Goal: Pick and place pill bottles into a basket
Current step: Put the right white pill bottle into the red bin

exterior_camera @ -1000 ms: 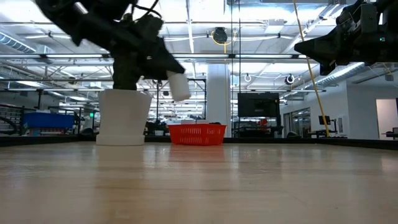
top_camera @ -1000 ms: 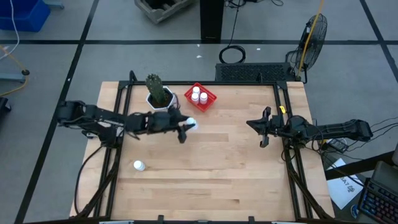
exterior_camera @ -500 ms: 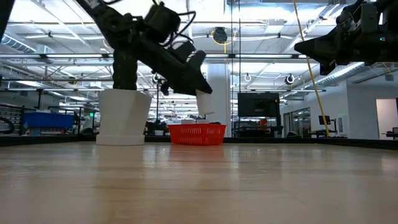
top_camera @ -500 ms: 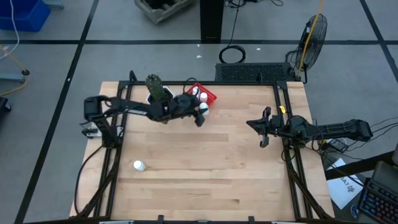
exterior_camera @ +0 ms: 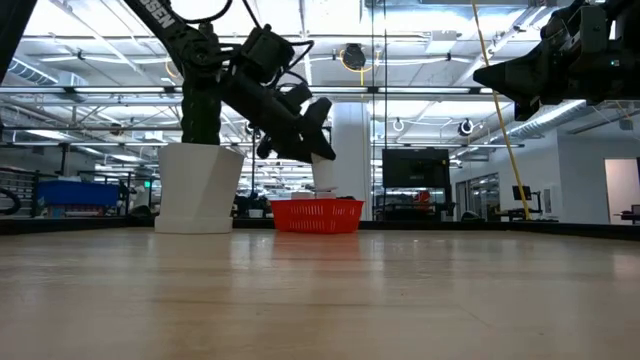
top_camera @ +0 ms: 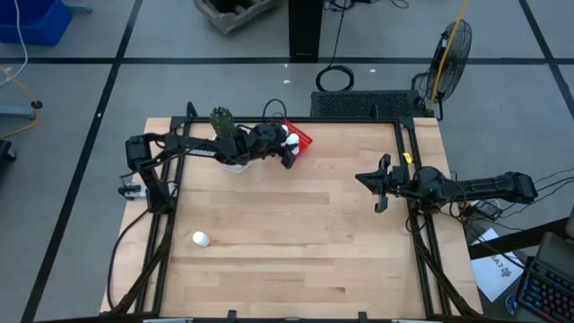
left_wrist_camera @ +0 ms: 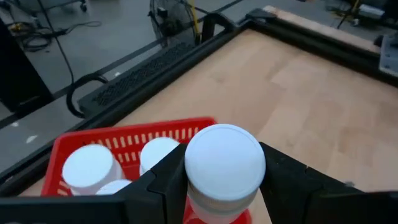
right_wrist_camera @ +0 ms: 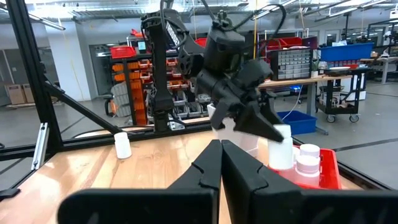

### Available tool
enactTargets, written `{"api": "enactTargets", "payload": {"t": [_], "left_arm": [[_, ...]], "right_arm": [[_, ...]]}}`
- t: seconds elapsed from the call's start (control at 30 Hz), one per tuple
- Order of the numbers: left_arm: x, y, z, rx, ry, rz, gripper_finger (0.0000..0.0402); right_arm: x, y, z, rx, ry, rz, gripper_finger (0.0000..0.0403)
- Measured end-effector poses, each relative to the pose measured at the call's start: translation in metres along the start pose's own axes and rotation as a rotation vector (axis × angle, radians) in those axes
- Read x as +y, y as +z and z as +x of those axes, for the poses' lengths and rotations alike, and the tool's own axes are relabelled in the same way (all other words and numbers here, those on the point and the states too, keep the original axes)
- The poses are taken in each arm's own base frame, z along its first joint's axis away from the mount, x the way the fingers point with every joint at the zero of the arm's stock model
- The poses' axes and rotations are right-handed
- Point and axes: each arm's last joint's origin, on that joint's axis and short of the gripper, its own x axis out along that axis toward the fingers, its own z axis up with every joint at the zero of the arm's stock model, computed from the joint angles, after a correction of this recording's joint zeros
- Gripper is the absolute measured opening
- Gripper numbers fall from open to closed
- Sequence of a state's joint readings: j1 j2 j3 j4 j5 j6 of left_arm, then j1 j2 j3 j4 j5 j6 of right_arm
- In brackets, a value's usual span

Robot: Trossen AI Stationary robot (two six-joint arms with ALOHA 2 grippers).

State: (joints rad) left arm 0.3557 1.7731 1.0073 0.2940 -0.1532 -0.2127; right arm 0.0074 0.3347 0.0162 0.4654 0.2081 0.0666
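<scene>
My left gripper (top_camera: 289, 151) is shut on a small white pill bottle (left_wrist_camera: 225, 163) over the red meshed basket (top_camera: 302, 141) at the table's far edge; the bottle also shows in the low view (exterior_camera: 325, 176). The basket (left_wrist_camera: 127, 138) holds other white bottles (left_wrist_camera: 92, 168), standing on their bottoms. One more bottle (top_camera: 200, 239) stands on the table near the front left. My right gripper (top_camera: 377, 187) is shut and empty, held above the table at the right. My left gripper pinches the bottle's sides just under its cap (left_wrist_camera: 205, 202) between its two fingers. The fingers (left_wrist_camera: 165, 183) come from the table's left, slanting down. The bottle hangs upright, cap up, lifted clear, its bottom (exterior_camera: 325, 192) close above the basket's rim.
A white hexagonal pot with a green cactus (top_camera: 229, 139) stands just left of the basket, under my left arm. Black rails (top_camera: 408, 179) run along the table's left, right and far edges. Bare wood (top_camera: 296, 233) lies in the middle and front.
My left gripper has carried the bottle from in front of the cactus pot toward the table's right and far edge, to above the basket, and has come lower. It has stayed shut on the bottle.
</scene>
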Motion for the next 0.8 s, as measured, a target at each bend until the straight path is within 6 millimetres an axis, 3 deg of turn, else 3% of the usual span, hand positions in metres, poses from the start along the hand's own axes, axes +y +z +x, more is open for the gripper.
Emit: {"api": "enactTargets", "payload": {"t": [0.8], "left_arm": [[0.007,-0.020,0.018,0.048,0.069,0.041,0.0173]], "right_arm": [[0.000,0.000,0.000,0.000,0.000,0.000,0.0004]]}}
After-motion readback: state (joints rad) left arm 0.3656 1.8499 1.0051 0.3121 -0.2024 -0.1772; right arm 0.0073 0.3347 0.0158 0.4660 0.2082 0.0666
